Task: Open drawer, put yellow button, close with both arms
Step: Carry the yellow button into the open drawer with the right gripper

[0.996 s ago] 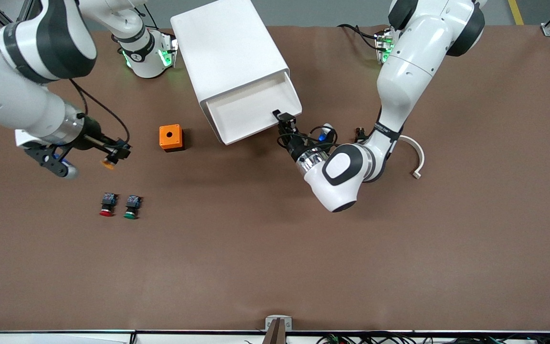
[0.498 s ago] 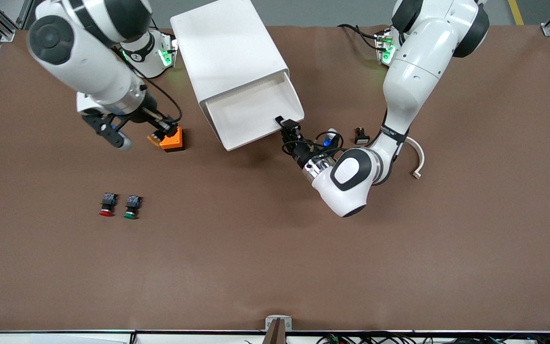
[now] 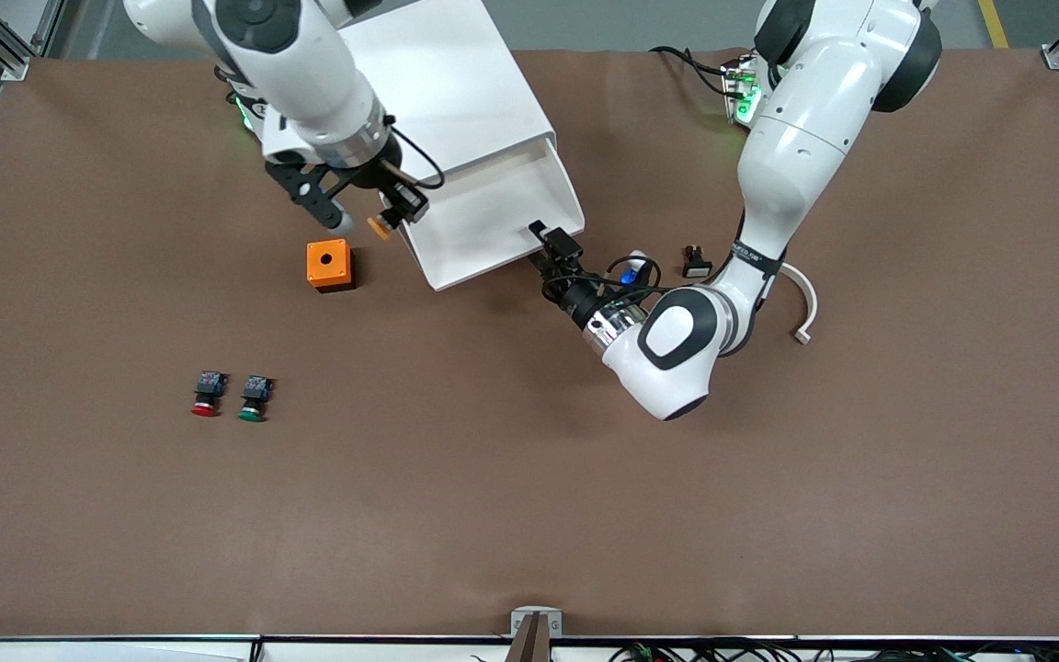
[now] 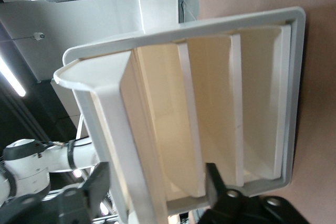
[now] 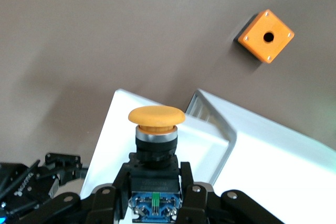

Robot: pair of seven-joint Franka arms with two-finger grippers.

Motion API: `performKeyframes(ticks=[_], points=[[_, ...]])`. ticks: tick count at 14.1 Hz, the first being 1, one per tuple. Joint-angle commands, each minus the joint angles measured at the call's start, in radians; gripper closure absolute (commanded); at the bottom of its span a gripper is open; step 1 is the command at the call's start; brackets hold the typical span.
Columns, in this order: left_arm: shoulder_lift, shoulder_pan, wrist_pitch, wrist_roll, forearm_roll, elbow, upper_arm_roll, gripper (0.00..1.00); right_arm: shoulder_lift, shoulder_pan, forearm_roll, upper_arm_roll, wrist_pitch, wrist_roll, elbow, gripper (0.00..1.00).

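Observation:
The drawer (image 3: 483, 216) stands pulled out of the white cabinet (image 3: 438, 92), its white tray bare. My right gripper (image 3: 398, 207) is shut on the yellow button (image 3: 381, 226) and holds it over the drawer's corner at the right arm's end. In the right wrist view the fingers (image 5: 191, 190) clamp the button's black body, its cap (image 5: 156, 116) over the drawer's rim (image 5: 113, 129). My left gripper (image 3: 550, 241) is at the drawer's front corner at the left arm's end. In the left wrist view it (image 4: 156, 174) is open, with the drawer's front wall (image 4: 142, 129) between the fingers.
An orange box with a hole (image 3: 328, 265) sits beside the drawer, toward the right arm's end. A red-capped button (image 3: 206, 395) and a green-capped one (image 3: 254, 398) lie nearer the front camera. A small black part (image 3: 695, 262) and a white curved piece (image 3: 805, 299) lie by the left arm.
My right arm has carried the yellow button from over the table at its own end, past the orange box, to the drawer's corner. The left gripper has drawn the drawer out slightly.

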Motion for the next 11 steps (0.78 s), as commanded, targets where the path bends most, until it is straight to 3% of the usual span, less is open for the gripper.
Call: performKeyframes(ticks=[1,7,11], points=[[0.005,0.01,0.001,0.114,-0.045,0.023,-0.001,0.0,-0.016,0.074,0.007,-0.012,0.069,0.098,-0.047,1.0],[0.005,0.033,-0.005,0.457,-0.038,0.076,0.013,0.0,0.045,0.19,-0.007,-0.014,0.185,0.264,-0.053,1.0],[-0.004,0.012,-0.002,0.737,-0.009,0.113,0.09,0.0,0.102,0.241,-0.034,-0.012,0.234,0.34,-0.052,1.0]])
